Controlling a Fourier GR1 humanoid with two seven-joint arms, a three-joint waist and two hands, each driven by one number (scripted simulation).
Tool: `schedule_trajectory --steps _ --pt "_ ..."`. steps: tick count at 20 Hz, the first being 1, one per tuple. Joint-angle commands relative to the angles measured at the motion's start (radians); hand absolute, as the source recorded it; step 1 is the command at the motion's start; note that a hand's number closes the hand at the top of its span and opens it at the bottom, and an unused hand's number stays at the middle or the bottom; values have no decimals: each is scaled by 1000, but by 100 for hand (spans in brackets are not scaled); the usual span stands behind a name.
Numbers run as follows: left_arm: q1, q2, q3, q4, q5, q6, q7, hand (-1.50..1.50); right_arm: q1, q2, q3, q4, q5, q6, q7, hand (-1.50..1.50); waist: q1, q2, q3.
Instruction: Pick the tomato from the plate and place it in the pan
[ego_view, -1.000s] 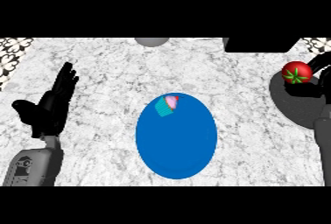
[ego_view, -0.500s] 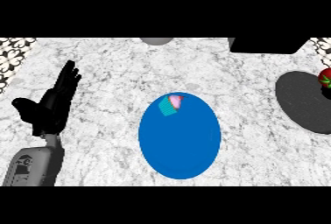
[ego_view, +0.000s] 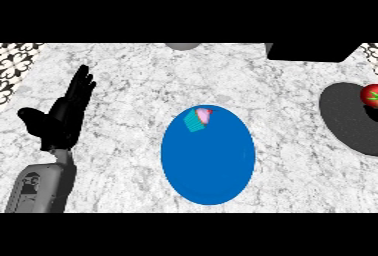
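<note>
1. A blue plate (ego_view: 210, 165) lies in the middle of the marbled counter (ego_view: 125, 75).
2. A small pink and teal item (ego_view: 198, 119) sits on the plate's far part, close to its rim.
3. A dark pan (ego_view: 345, 120) lies by the counter's right edge; the red tomato (ego_view: 370, 95) shows over its far part, cut by the view's edge.
4. The left hand (ego_view: 63, 115) rests near the left edge, fingers straight and pointing up.
5. A black box (ego_view: 310, 51) and a grey round thing (ego_view: 183, 46) stand at the far edge.

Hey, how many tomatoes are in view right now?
1. The tomato is held over the dark pan at the right edge, partly cut off; none lies on the blue plate. More could be outside the view.
</note>
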Motion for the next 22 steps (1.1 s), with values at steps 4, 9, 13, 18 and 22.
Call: schedule_trajectory --steps 4,9,13,18,22 --pt "12 -22 -21 -17 -8 7 3 0 -49 -16 -80 153 -111 223 -97 -150 10 0 1" --pt "-5 -11 -8 9 -6 3 -10 0 12 9 -135 156 -159 118 -284 -150 -6 -3 1" --pt "-1 7 11 -5 1 3 12 0 -8 -7 -224 126 -259 119 -368 -150 -19 -10 -1" --pt "74 18 18 -18 -1 -11 -12 0 75 -24 -309 141 -381 269 -488 -150 -36 -18 -3" --pt "77 23 44 0 0 3 -39 0 146 -53 -311 99 -445 511 -505 -150 -65 -29 -7"
